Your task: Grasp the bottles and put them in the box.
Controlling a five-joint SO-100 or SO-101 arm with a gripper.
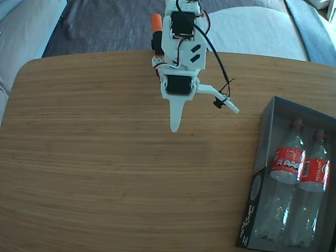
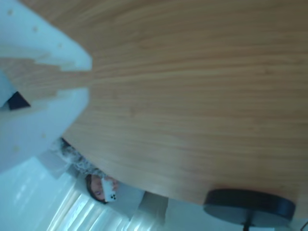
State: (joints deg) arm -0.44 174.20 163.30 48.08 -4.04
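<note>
Looking down in the fixed view, we see both bottles (image 1: 300, 182) lying side by side inside the box (image 1: 265, 139) at the table's (image 1: 105, 157) right edge; the gripper (image 1: 206, 118), shut and empty, hangs well apart.

Bright daylight, soft shadows; wrist view blurred
</note>
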